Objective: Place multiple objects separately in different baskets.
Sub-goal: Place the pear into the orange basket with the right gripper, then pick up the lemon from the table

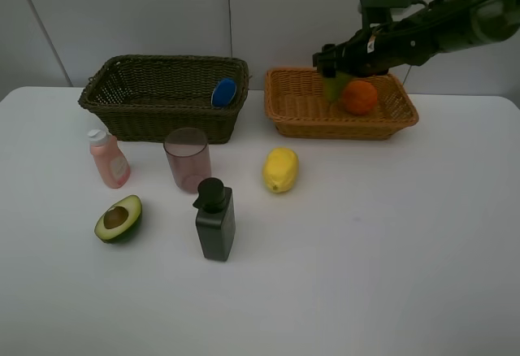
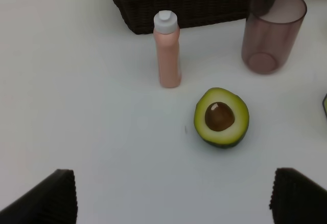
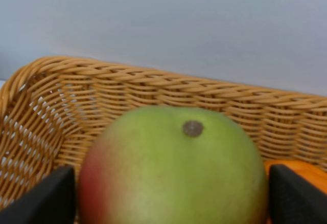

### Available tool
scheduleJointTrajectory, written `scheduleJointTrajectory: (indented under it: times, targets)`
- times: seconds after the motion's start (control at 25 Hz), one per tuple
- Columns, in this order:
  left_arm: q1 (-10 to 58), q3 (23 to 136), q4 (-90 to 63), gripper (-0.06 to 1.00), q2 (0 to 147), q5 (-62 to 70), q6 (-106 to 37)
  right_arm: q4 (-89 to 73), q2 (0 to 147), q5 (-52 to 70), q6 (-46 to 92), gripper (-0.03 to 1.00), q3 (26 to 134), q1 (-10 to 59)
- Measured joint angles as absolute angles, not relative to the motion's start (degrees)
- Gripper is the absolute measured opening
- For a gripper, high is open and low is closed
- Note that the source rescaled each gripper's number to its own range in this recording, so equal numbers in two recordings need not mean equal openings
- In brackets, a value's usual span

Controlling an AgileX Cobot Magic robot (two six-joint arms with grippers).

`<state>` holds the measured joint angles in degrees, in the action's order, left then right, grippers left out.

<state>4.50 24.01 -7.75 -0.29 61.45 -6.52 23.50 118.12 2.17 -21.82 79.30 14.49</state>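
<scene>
White table (image 1: 390, 250) bore the orange-tan basket (image 1: 302, 116) at its far edge. My right gripper (image 1: 335, 73) hung there with the green-red pear (image 3: 173, 168) between its fingers, beside the orange (image 1: 359, 97); gripping or loose, I could not tell. My left gripper (image 2: 173, 198) stood wide and empty near the avocado half (image 2: 221, 117) and pink bottle (image 2: 167, 50).

Bright, even light casts only faint, soft shadows on the white table (image 1: 390, 250), while the close-up pear (image 3: 173, 168) looks slightly blurred.

In dark basket (image 1: 162, 116), blue object (image 1: 223, 92) mostly hidden; pear (image 1: 333, 89) half behind right hand (image 1: 337, 71).
</scene>
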Motion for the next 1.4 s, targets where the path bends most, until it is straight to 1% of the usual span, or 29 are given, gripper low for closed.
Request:
scheduleJointTrajectory:
  times: [0.04,0.12,0.16,0.24,0.44,0.88,1.16,1.4]
  targets:
    - [4.5,24.0,-7.7,1.00,-0.3,61.4,-6.5,23.7,118.1,2.2,-21.8,0.80,79.3,14.5]
    - [4.5,24.0,-7.7,1.00,-0.3,61.4,-6.5,24.1,118.1,2.2,-21.8,0.92,79.3,14.5]
    - [4.5,24.0,-7.7,1.00,-0.3,61.4,-6.5,24.1,118.1,2.2,-21.8,0.95,79.3,14.5]
    - [4.5,24.0,-7.7,1.00,-0.3,61.4,-6.5,23.8,118.1,2.2,-21.8,0.98,79.3,14.5]
    - [4.5,24.0,-7.7,1.00,-0.3,61.4,-6.5,23.5,118.1,2.0,-21.8,1.00,79.3,14.5]
    - [4.5,24.0,-7.7,1.00,-0.3,61.4,-6.5,23.4,116.1,3.6,-21.8,1.00,79.3,14.5]
    - [4.5,24.0,-7.7,1.00,-0.3,61.4,-6.5,22.4,111.4,11.1,-21.8,1.00,79.3,16.9]
    - [4.5,24.0,-7.7,1.00,-0.3,61.4,-6.5,10.9,107.7,21.6,-21.8,1.00,79.3,19.8]
